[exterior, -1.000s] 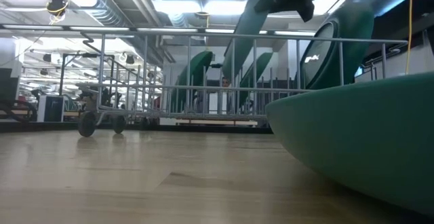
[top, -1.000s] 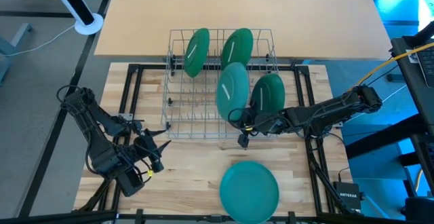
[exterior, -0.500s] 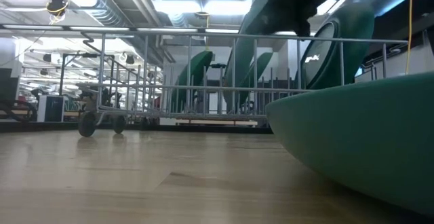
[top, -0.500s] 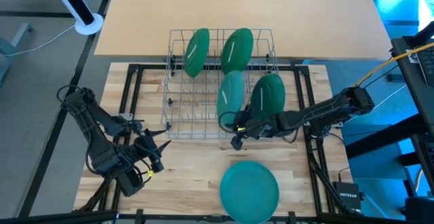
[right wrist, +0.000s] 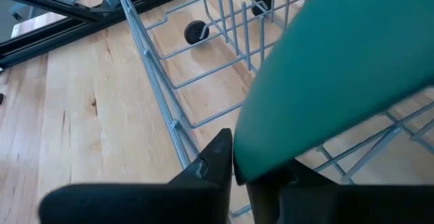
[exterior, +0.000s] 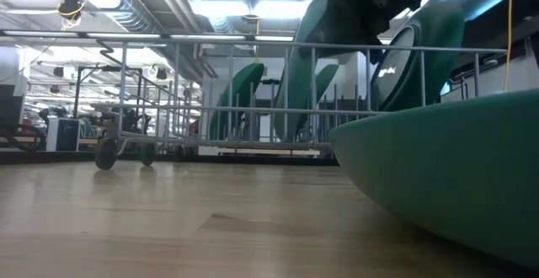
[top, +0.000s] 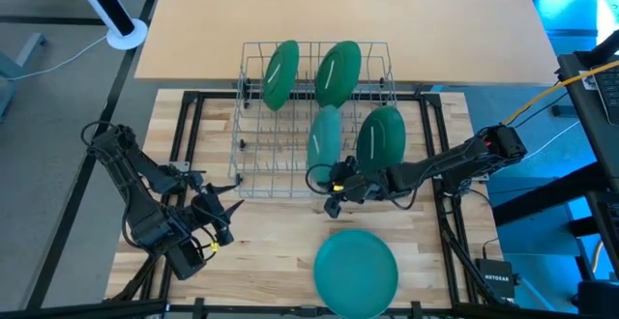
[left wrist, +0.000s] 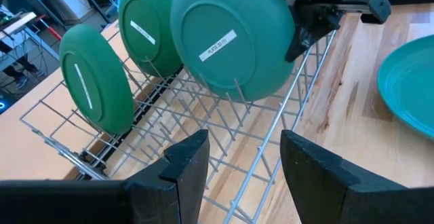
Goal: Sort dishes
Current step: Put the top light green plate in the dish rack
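A wire rack (top: 290, 155) stands mid-table with three green plates on edge among its wires: two at the back (top: 280, 72) (top: 338, 71) and one at the front right (top: 380, 137). A fourth, teal plate (top: 325, 135) stands almost upright in the rack's near middle, with my right gripper (top: 335, 182) shut on its rim. Another teal plate (top: 356, 271) lies flat on the table near the front edge. My left gripper (top: 221, 215) waits open at the rack's near left. My right gripper pinches the teal plate's rim (right wrist: 252, 157) between its two fingers, at the plate's near side. The fingers (right wrist: 211, 157) come from the table's right, slanting down. The plate stands almost upright, its lower edge (left wrist: 237, 91) down among the rack's wires.
The rack's near wall (right wrist: 163, 108) runs just in front of my right gripper. The rack's left half holds bare upright wires (left wrist: 203, 115). Light tabletop (top: 338, 19) lies beyond the rack, and wooden boards (top: 261, 251) lie bare between the rack and the flat plate.
My right gripper has gone down and a little toward the table's left, rolling as it went. The teal plate it holds has tipped from a broad slanted face to nearly upright on edge and has sunk into the rack.
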{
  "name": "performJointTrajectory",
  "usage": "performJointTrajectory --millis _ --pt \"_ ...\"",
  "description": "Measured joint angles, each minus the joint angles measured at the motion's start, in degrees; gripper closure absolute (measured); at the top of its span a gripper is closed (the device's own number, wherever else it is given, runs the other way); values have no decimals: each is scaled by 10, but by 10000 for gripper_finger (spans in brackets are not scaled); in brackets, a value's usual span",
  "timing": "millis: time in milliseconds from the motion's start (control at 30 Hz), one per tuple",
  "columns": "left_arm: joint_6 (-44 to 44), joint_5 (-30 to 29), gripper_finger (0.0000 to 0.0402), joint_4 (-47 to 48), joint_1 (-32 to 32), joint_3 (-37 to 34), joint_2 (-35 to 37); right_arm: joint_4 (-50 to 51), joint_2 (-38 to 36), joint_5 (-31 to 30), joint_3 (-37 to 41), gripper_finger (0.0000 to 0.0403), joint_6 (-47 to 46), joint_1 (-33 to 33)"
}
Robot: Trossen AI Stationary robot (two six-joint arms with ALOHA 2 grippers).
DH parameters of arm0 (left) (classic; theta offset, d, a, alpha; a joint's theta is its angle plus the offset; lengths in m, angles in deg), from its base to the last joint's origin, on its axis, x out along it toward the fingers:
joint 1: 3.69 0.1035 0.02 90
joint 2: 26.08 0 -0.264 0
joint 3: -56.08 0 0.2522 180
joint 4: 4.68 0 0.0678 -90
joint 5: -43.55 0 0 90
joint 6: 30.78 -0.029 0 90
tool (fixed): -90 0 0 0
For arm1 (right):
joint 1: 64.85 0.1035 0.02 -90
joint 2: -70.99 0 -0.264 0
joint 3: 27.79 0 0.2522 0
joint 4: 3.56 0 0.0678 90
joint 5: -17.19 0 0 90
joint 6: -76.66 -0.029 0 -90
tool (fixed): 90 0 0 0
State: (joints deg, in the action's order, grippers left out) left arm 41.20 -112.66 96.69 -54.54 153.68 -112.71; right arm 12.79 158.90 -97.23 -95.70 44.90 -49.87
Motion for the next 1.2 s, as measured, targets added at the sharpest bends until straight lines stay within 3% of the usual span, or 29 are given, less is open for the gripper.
performJointTrajectory --millis 500,633,833,1200 --pt "0 0 229 0 0 0 0 6 -5 16 1 282 4 -1" --pt "0 0 229 0 0 0 0 34 -24 50 1 279 4 0" --pt "0 0 229 0 0 0 0 112 -62 45 1 279 -26 1" --pt "0 0 229 0 0 0 0 149 -125 72 -21 278 -25 1"
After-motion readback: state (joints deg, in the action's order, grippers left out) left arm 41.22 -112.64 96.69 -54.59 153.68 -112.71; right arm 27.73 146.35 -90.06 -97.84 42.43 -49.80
